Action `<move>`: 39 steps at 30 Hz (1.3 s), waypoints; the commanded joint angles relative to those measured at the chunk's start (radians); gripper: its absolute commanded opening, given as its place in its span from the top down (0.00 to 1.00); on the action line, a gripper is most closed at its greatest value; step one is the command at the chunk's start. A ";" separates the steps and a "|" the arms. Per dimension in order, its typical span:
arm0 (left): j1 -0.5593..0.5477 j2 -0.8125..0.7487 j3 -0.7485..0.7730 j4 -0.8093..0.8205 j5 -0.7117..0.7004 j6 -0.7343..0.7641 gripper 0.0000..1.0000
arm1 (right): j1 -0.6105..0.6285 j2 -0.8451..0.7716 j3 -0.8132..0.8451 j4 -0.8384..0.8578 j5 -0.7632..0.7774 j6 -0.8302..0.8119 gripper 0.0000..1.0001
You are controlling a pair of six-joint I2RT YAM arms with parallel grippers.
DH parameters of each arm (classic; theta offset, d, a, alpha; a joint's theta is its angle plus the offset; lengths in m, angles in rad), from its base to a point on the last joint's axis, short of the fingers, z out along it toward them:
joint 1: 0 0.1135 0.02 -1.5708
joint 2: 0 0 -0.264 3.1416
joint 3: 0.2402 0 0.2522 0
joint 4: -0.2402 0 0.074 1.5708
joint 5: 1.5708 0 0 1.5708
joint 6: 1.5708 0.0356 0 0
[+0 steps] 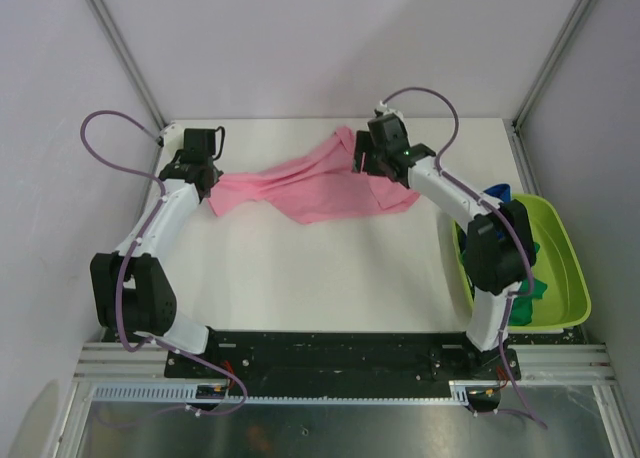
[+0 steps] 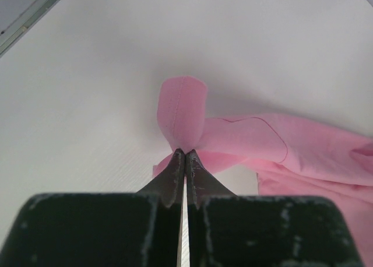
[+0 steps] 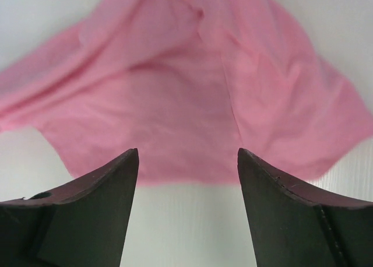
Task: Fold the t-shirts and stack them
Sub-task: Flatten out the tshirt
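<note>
A light pink t-shirt [image 1: 300,190] lies rumpled and stretched across the far half of the white table [image 1: 330,278]. My left gripper [image 1: 207,188] is at the shirt's left end. In the left wrist view it [image 2: 185,153] is shut on a small fold of pink t-shirt [image 2: 262,141] fabric that loops up past the tips. My right gripper [image 1: 366,164] hovers over the shirt's right part. In the right wrist view it [image 3: 187,153] stands open and empty, with the pink t-shirt [image 3: 192,98] spread beneath and beyond the tips. A blue t-shirt [image 1: 498,192] and a dark green one [image 1: 536,284] lie bunched in the tub.
A lime-green plastic tub [image 1: 566,268] stands at the table's right edge beside the right arm's base. Metal frame posts [image 1: 120,48] rise at the back corners, with white walls around. The black base rail [image 1: 330,350] runs along the near edge.
</note>
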 commanded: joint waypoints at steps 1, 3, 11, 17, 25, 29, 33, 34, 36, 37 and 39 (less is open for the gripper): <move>-0.001 -0.012 0.010 0.036 0.004 -0.014 1.00 | 0.013 -0.088 -0.195 0.095 0.013 0.086 0.30; -0.002 -0.014 0.003 0.041 0.007 -0.007 1.00 | 0.033 -0.076 -0.241 0.102 0.017 0.092 0.33; -0.001 -0.012 -0.010 0.055 0.014 0.022 1.00 | 0.094 0.024 -0.261 0.193 0.025 0.040 0.34; -0.001 -0.007 -0.010 0.059 0.021 0.027 1.00 | 0.099 0.083 -0.259 0.199 0.006 0.041 0.34; -0.001 -0.001 -0.012 0.062 0.029 0.025 1.00 | 0.120 0.109 -0.259 0.138 0.045 0.068 0.36; -0.001 -0.003 -0.017 0.062 0.028 0.025 1.00 | 0.139 0.111 -0.259 0.106 0.080 0.086 0.37; -0.001 -0.005 -0.022 0.062 0.030 0.026 1.00 | 0.149 0.136 -0.259 0.102 0.085 0.098 0.44; -0.001 -0.006 -0.025 0.063 0.029 0.027 1.00 | 0.150 0.143 -0.259 0.099 0.084 0.102 0.47; -0.001 -0.013 -0.031 0.062 0.028 0.030 1.00 | 0.154 0.151 -0.259 0.092 0.087 0.108 0.57; -0.001 -0.017 -0.036 0.062 0.027 0.031 1.00 | 0.155 0.152 -0.259 0.087 0.090 0.108 0.64; -0.002 -0.029 -0.049 0.062 0.026 0.032 1.00 | 0.157 0.145 -0.259 0.076 0.105 0.107 0.80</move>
